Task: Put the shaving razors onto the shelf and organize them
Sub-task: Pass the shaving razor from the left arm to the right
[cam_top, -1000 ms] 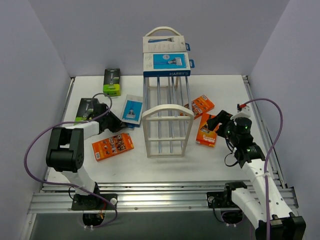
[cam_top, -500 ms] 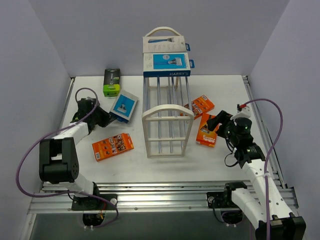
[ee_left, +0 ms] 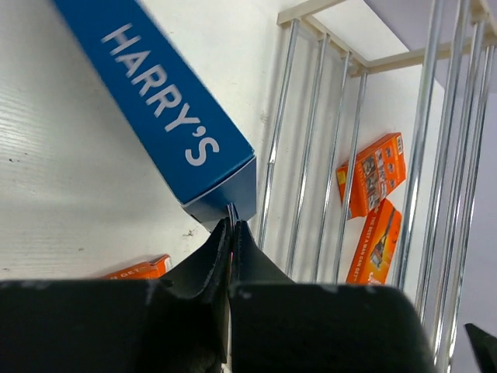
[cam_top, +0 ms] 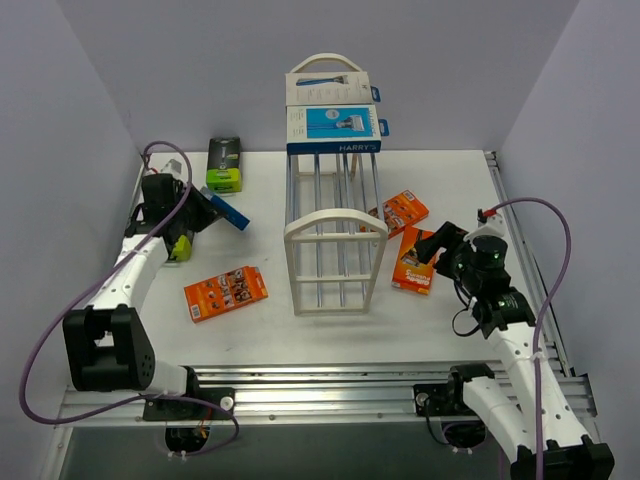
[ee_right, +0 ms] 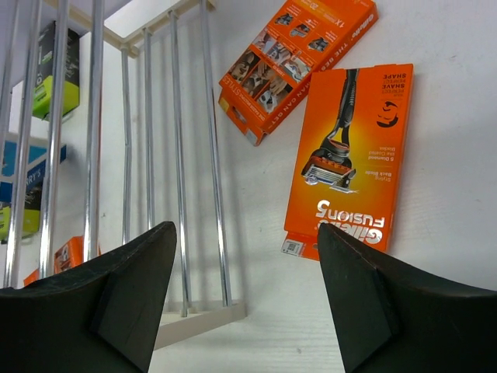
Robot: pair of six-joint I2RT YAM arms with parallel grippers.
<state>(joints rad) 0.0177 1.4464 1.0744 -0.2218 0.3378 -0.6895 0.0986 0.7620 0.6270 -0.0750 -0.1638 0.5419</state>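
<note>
Blue HARRY'S cardboard box (cam_top: 228,213) being lifted off the bench (cam_top: 330,335)
It is being clamped by the left tool (ee_left: 231,230), moving away from the cream wire shelf (cam_top: 335,228); right tool (ee_right: 245,233) being held apart.

The blue HARRY'S box (ee_left: 167,116) runs off the left wrist view's top edge (front face unseen).

Left jaws clamped, right jaws spread
</note>
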